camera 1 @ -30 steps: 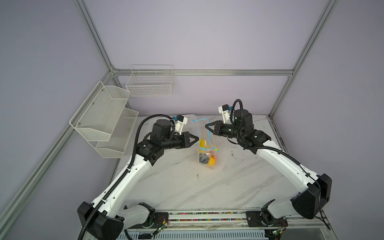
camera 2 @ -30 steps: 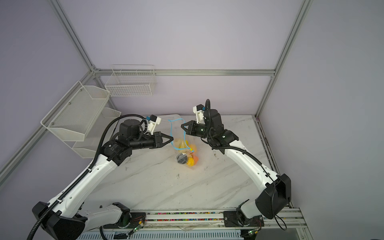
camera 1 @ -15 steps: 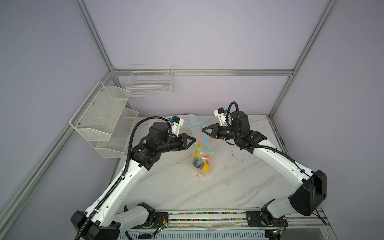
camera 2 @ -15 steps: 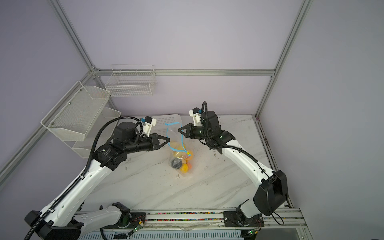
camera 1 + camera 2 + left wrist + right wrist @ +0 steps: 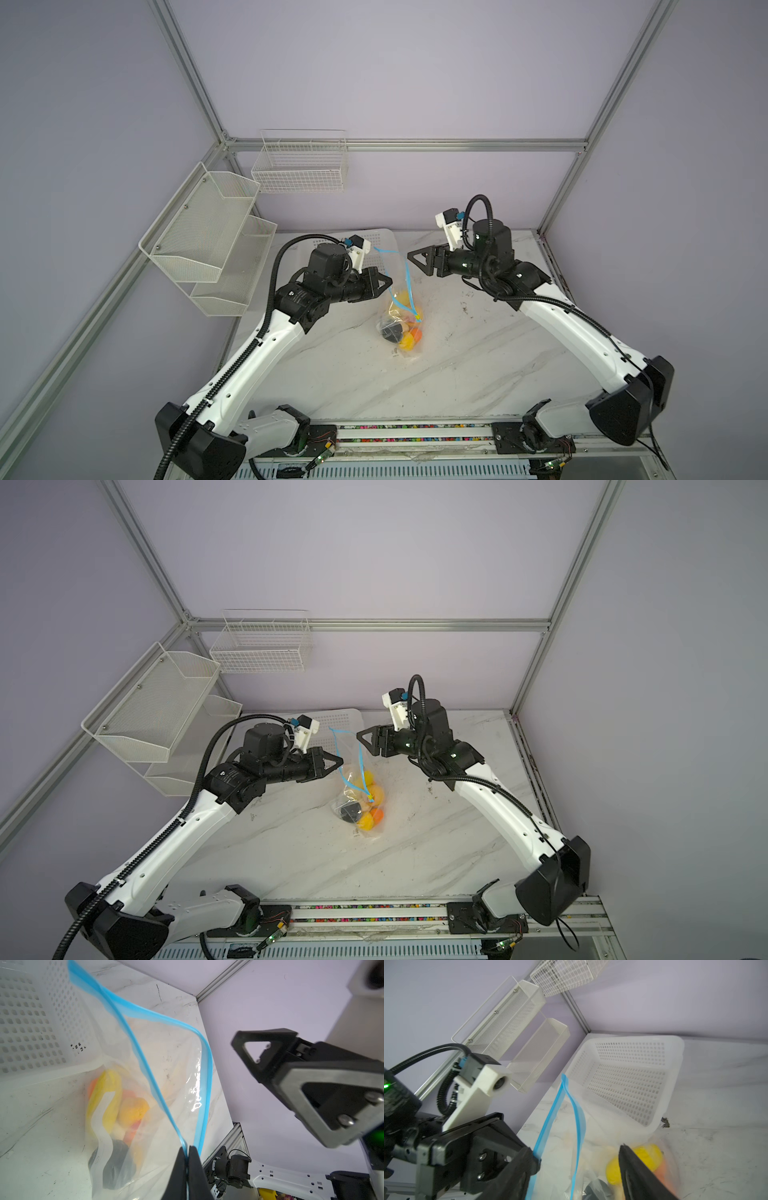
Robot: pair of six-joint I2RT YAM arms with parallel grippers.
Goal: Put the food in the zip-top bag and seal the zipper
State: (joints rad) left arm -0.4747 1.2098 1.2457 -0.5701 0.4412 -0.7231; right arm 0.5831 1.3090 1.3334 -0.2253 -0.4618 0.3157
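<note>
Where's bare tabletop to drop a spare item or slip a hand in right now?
Widest bare patch: the marble table between the zip-top bag and the front rail. Also bare right of the bag. Crowded: back-left, where the white basket sits behind the bag, and centre, with the left gripper pinching the zipper and the right gripper open alongside.

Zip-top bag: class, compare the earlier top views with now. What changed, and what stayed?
The right gripper has opened and let go of the zipper, now clear of it. The left gripper stays shut on the zipper; the food stays in the zip-top bag.
</note>
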